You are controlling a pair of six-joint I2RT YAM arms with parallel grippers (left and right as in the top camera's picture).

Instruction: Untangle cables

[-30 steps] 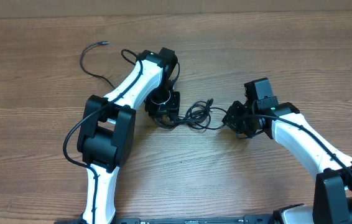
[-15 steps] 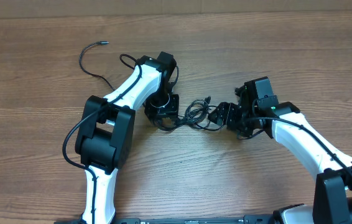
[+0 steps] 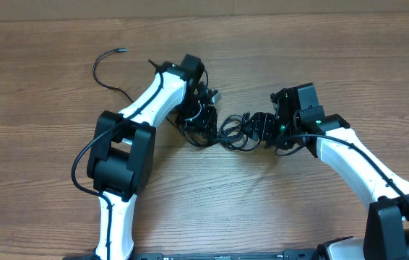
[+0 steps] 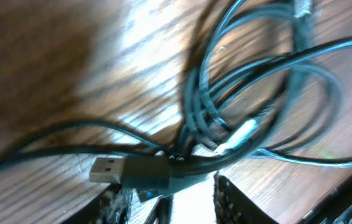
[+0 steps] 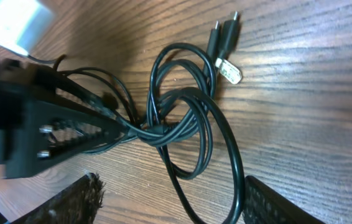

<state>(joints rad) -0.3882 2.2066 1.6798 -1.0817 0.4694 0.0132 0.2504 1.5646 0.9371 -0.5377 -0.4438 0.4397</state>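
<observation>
A: Since a second ago the right pincer [image 3: 260, 127] has risen a little, right beside the cables [image 3: 233, 132]. The left pincer [image 3: 201, 110] has tipped upward, and a pale part of it now shows.

B: Where do the cables lie?

A: Knotted between the two pincers, mid-table. One loose strand [image 3: 103, 68] trails off to the far left (it runs under the left arm [image 3: 154, 101], so I cannot say which cord it joins).

B: And the pincers?

A: The right one has its fingers wide apart with cord lying between them, nothing pinched. The left one has its fingers apart too, with the plug's black housing at their tips. Whether they pinch it I cannot tell.

B: How would you do this step well?

A: I'd have the left hold firm near the plug as an anchor. The right should close on one outer strand, not the crossing [image 5: 154, 127] where several bunch. Then it should draw away slowly and low, so the knot loosens rather than tightens.

B: What does each view add?

A: The right wrist view shows two small plug ends [image 5: 222, 28] and a white tag [image 5: 229, 71], which are only a dark scribble from overhead. The left wrist view shows the flat plug up close. Only the overhead shows the loose strand and both arms.
</observation>
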